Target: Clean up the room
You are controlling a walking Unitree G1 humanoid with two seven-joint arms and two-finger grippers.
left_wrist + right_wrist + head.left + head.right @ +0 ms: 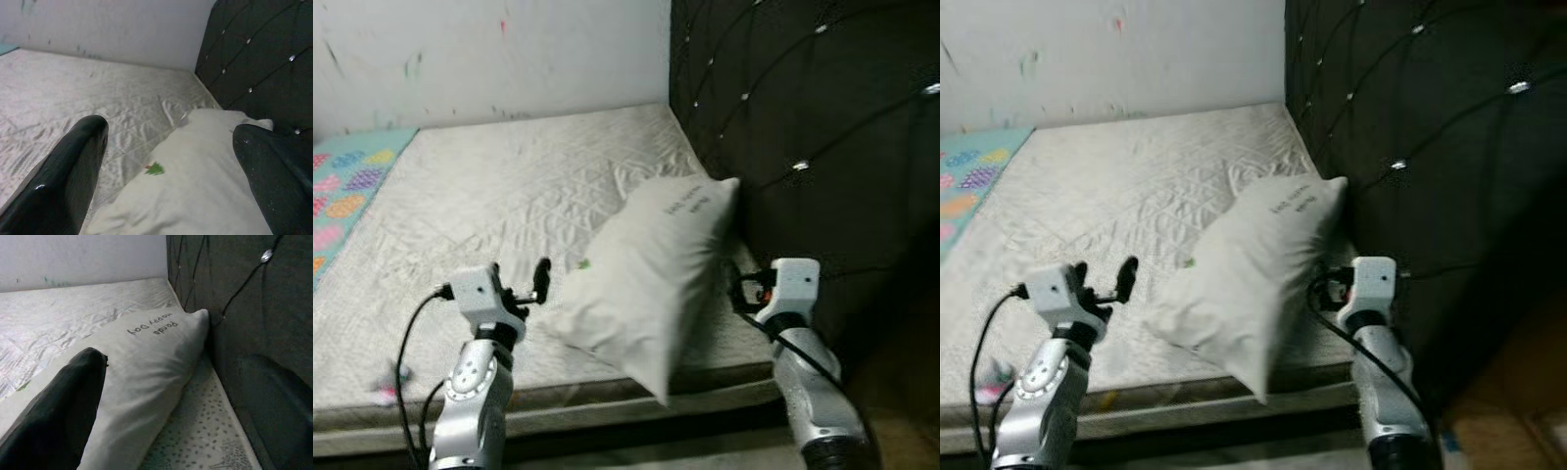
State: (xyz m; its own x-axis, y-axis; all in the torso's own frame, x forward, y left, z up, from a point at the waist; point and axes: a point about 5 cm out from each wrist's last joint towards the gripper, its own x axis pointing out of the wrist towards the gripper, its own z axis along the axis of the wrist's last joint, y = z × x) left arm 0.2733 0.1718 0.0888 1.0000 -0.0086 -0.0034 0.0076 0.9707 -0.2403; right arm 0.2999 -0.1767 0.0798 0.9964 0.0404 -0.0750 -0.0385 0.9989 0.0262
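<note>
White pillow on mattress, open pincers flanking it

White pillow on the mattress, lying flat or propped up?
Propped: the white pillow slants, its far corner leaning against the dark tufted headboard.

white pillow, upside-down dark print reading "Happy Day Panda"

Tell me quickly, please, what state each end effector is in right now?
Left end effector: open, holding nothing, beside the pillow.
Right end effector: open, holding nothing, at the pillow's other side.
</note>
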